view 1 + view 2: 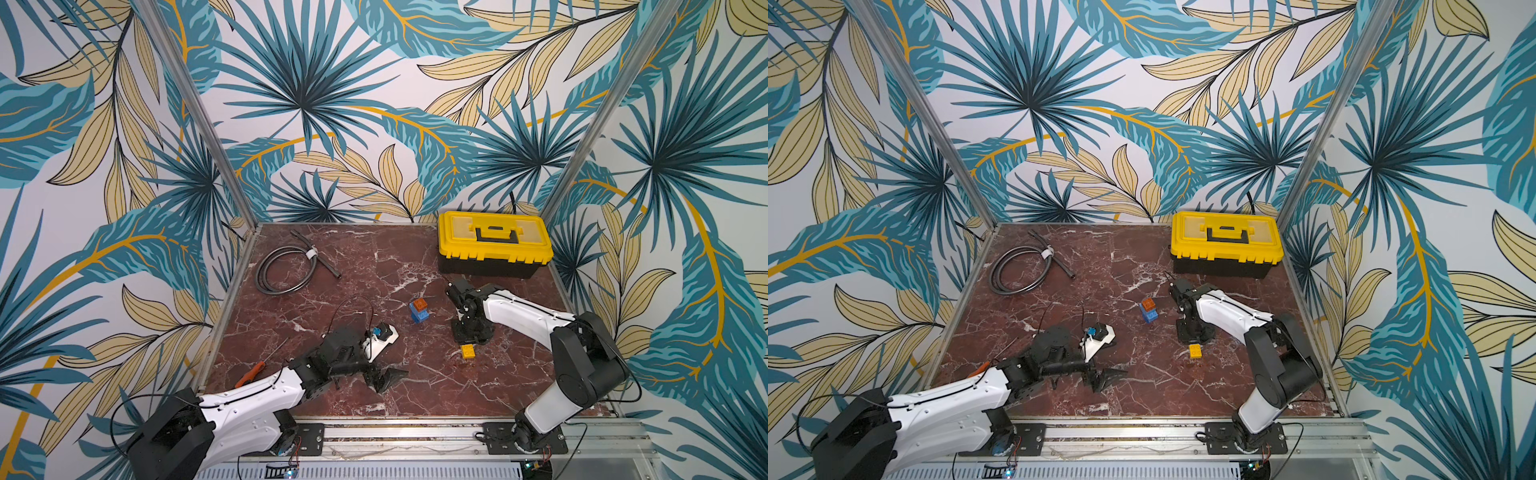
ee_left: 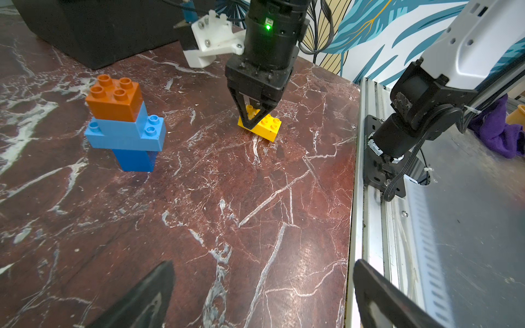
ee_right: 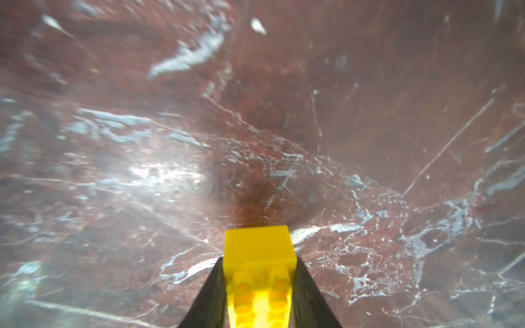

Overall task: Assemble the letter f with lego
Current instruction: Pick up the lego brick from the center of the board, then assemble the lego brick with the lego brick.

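Observation:
A stack of lego stands mid-table: an orange brick (image 2: 113,98) on a long light-blue brick (image 2: 125,133) on a dark-blue brick (image 2: 135,160). The stack (image 1: 419,309) (image 1: 1149,309) shows in both top views. To its right, nearer the front, a long yellow brick (image 1: 468,351) (image 1: 1195,351) (image 2: 262,125) (image 3: 258,247) lies at table level. My right gripper (image 2: 251,123) (image 3: 259,259) points down, shut on one end of the yellow brick, one finger on each side. My left gripper (image 1: 388,376) (image 1: 1106,376) (image 2: 261,284) hovers low at the front, open and holding nothing.
A big yellow toolbox (image 1: 494,241) stands at the back right. At the back left lies a coiled dark hose (image 1: 286,266). An orange-handled screwdriver (image 1: 249,374) rests by the left edge. The aluminium rail (image 2: 369,170) borders the table's front.

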You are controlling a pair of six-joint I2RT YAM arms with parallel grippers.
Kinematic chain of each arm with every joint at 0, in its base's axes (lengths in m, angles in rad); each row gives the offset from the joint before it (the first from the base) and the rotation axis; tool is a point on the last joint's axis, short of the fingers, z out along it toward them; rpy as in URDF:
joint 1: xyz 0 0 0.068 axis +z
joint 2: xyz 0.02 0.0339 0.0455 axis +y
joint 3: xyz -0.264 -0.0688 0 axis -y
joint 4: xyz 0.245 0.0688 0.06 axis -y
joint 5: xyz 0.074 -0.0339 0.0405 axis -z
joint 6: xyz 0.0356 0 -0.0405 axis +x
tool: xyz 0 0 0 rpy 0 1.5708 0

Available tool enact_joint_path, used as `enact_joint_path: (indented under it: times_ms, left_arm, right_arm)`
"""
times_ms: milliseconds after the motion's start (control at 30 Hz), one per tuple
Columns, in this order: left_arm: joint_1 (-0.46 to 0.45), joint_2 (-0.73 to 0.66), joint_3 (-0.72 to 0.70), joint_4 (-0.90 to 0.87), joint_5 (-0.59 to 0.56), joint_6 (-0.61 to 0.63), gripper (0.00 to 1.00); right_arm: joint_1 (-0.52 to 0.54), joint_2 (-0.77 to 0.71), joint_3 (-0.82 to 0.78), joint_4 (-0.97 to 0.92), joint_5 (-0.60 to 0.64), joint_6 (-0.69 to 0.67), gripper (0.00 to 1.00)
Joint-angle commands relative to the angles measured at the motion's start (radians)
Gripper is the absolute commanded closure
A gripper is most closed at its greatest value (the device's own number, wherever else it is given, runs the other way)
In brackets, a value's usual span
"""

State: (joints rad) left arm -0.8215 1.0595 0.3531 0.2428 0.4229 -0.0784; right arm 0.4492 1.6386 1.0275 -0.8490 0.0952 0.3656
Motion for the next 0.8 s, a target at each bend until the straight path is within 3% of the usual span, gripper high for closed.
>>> enact_joint_path:
  times_ms: [0, 767]
  left_arm:
    - [-0.002, -0.004, -0.014, 0.01, -0.013, 0.006, 0.01]
    - [-0.003, -0.002, 0.001, 0.01, -0.03, 0.011, 0.01]
  right_arm:
    - [-0.003, -0.006, 0.052, -0.055, -0.038, -0.046, 0.73]
    - [0.036, 0.161, 0.562, -0.371, -0.037, -0.227, 0.76]
